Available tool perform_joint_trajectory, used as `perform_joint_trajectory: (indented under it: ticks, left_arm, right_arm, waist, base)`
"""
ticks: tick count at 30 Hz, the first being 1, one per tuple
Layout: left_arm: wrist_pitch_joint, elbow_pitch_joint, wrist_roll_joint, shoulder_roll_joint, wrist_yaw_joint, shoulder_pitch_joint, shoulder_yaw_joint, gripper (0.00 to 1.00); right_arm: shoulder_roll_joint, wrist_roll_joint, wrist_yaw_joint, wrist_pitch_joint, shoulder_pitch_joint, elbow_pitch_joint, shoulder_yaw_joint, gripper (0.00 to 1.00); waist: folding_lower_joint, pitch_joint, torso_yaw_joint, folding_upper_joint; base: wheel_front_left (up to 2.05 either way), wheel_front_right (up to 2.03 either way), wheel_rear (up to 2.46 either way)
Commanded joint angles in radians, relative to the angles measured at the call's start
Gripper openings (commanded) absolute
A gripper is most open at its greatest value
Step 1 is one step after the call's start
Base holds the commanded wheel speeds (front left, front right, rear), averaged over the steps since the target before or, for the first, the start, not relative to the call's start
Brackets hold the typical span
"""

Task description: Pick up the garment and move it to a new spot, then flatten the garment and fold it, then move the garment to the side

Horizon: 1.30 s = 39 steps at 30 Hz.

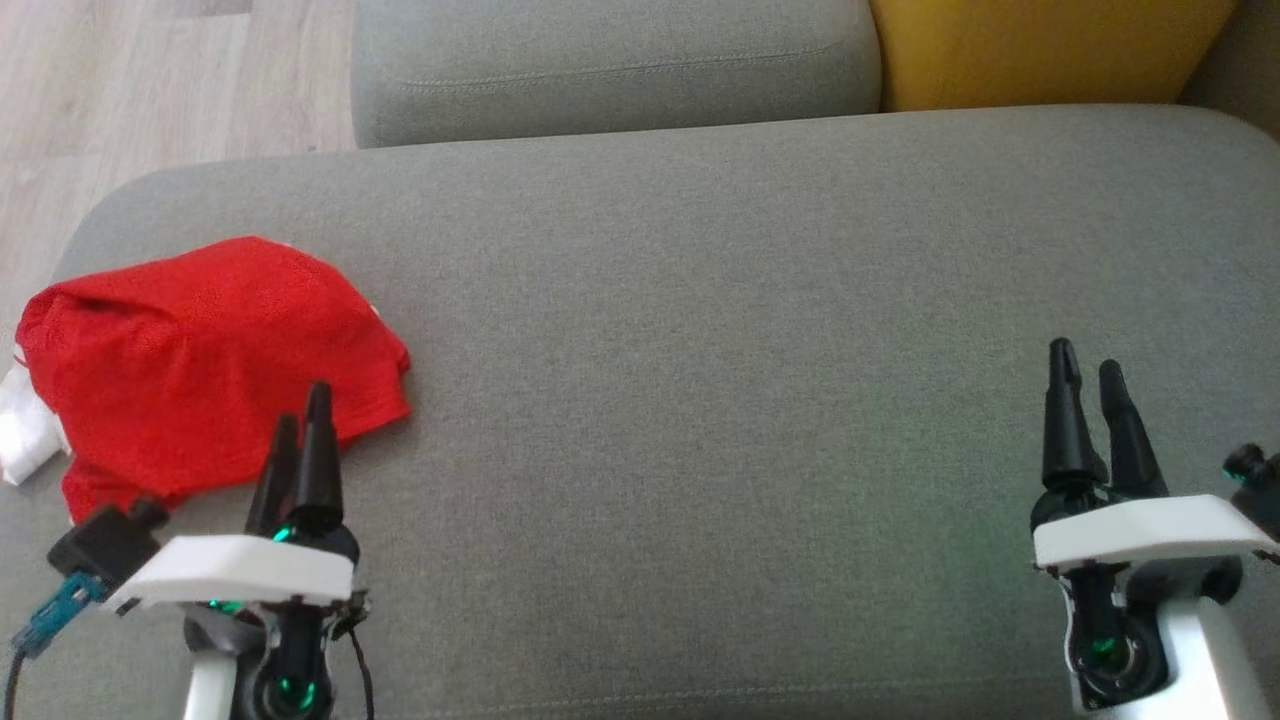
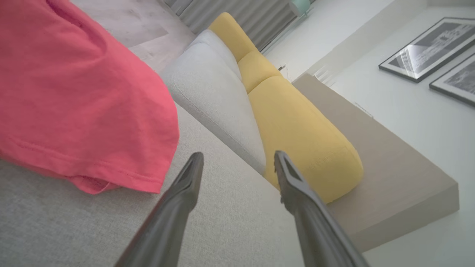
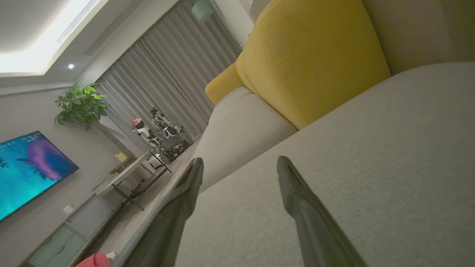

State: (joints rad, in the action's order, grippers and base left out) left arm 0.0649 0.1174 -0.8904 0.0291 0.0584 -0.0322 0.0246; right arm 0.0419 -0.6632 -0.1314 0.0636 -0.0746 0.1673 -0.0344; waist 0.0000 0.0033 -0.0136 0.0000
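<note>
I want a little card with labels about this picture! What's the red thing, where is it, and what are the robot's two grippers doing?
garment: red, lying bunched, not flat
where: left end of the grey sofa seat
left gripper: open, holding nothing, next to the garment's hem
right gripper: open, holding nothing, over bare seat far to the right
behind: yellow cushion
at the garment's left edge: something white, cannot tell what

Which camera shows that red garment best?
The head view: the whole red garment lies bunched at the left end of the grey sofa seat, by the left gripper. The left wrist view shows one hemmed edge close up. The right wrist view catches a red scrap at its bottom edge, probably the garment.
</note>
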Motion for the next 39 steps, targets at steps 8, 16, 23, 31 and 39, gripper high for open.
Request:
perform_joint_trajectory:
  ticks: [8,16,23,31,39]
  left_arm:
    - [0.036,-0.059,0.204,0.037,-0.018,-0.065,0.036,1.00]
    - [0.059,-0.063,0.332,0.072,-0.062,-0.072,0.099,1.00]
    - [0.077,-0.063,0.417,0.102,-0.103,-0.079,0.146,1.00]
    - [0.100,-0.052,0.515,0.139,-0.161,-0.088,0.215,1.00]
    - [0.124,-0.104,0.561,0.134,-0.222,-0.095,0.225,1.00]
  right_arm:
    - [0.018,0.184,0.000,0.036,-0.065,-0.036,0.043,1.00]
    - [0.023,0.328,0.000,0.060,-0.076,-0.033,0.066,1.00]
    - [0.026,0.433,0.001,0.077,-0.085,-0.031,0.082,1.00]
    - [0.029,0.565,0.001,0.101,-0.091,-0.028,0.101,1.00]
    - [0.020,0.675,0.001,0.124,-0.091,-0.046,0.114,1.00]
  waist:
    - [0.0000,0.002,-0.006,0.0000]
    - [0.0000,0.002,-0.011,0.0000]
    - [0.0000,0.003,-0.013,0.0000]
    - [0.0000,0.004,-0.013,0.0000]
    - [0.0000,0.008,-0.010,0.0000]
  base:
    - [0.00,0.00,0.00]
    - [0.00,0.00,0.00]
    - [0.00,0.00,0.00]
    - [0.00,0.00,0.00]
    - [0.00,0.00,0.00]
